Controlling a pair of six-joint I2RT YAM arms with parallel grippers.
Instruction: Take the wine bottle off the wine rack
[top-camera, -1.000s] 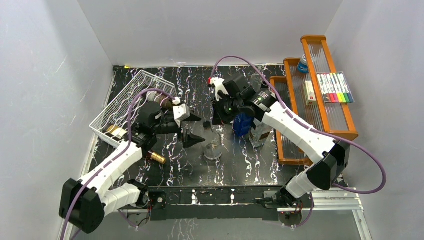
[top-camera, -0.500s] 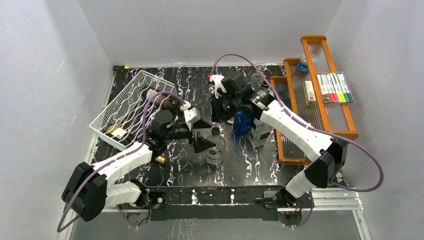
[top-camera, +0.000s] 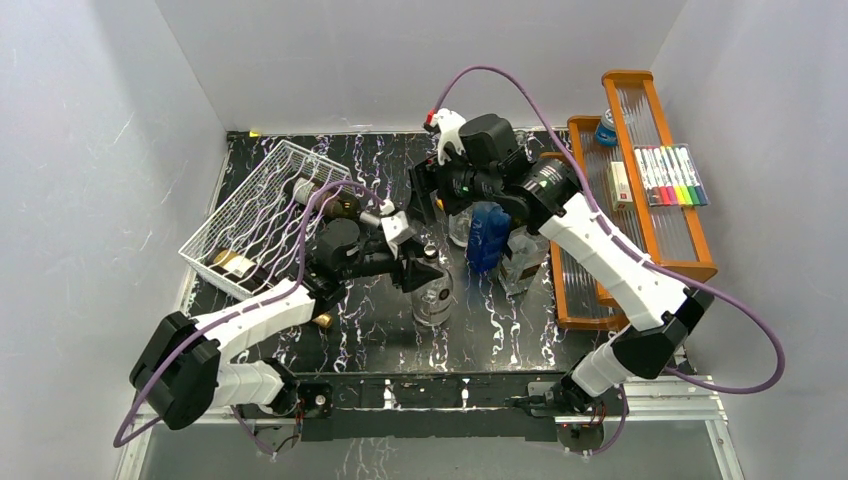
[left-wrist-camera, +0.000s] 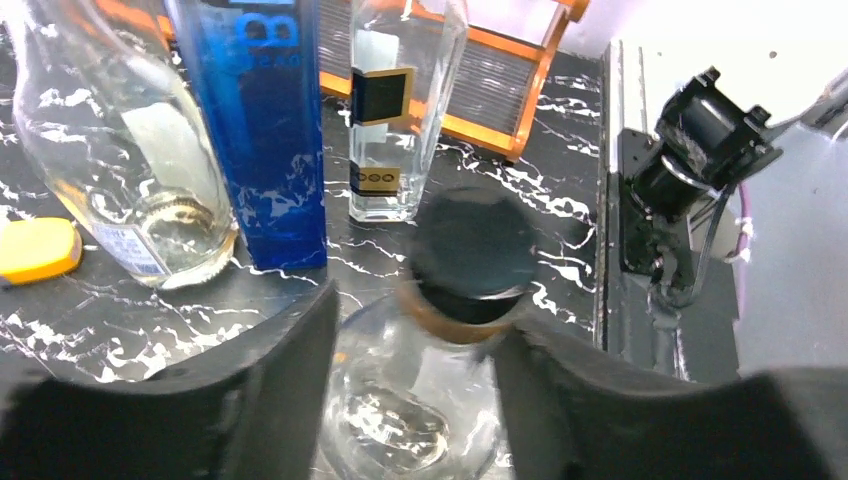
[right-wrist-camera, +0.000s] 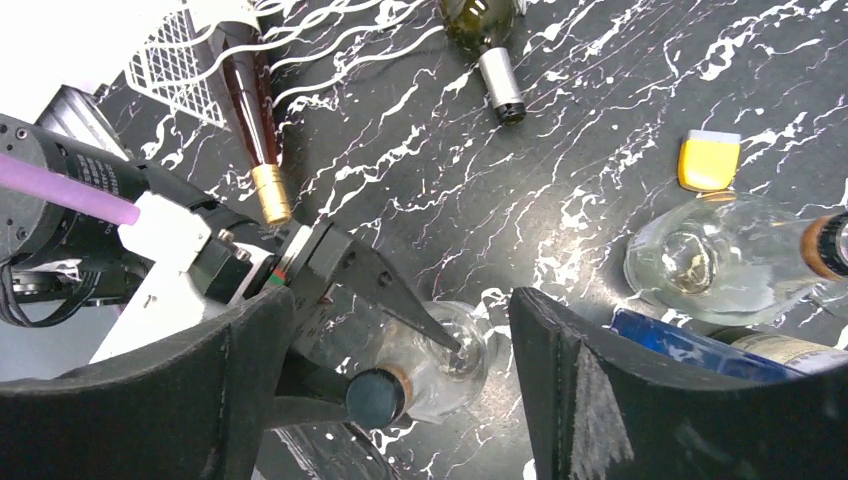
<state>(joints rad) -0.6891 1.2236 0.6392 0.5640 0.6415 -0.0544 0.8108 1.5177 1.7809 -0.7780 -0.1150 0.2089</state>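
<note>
Left end effector (left-wrist-camera: 415, 340) straddles the stoppered neck of the clear bottle (top-camera: 433, 303); you can't tell yet whether it grips. Centre it under the stopper and close squarely so the bottle doesn't tip. Your right end effector (right-wrist-camera: 400, 300) hangs released above. Beyond, the blue bottle (left-wrist-camera: 255, 130) shows a big B. Your wine bottle (right-wrist-camera: 252, 105) lies in the wine rack (top-camera: 225, 220), foil neck poking out.

Glossy marbled table (top-camera: 370, 335), white-coated wire wine rack (top-camera: 240, 215), orange wooden shelf (top-camera: 685, 270).
</note>
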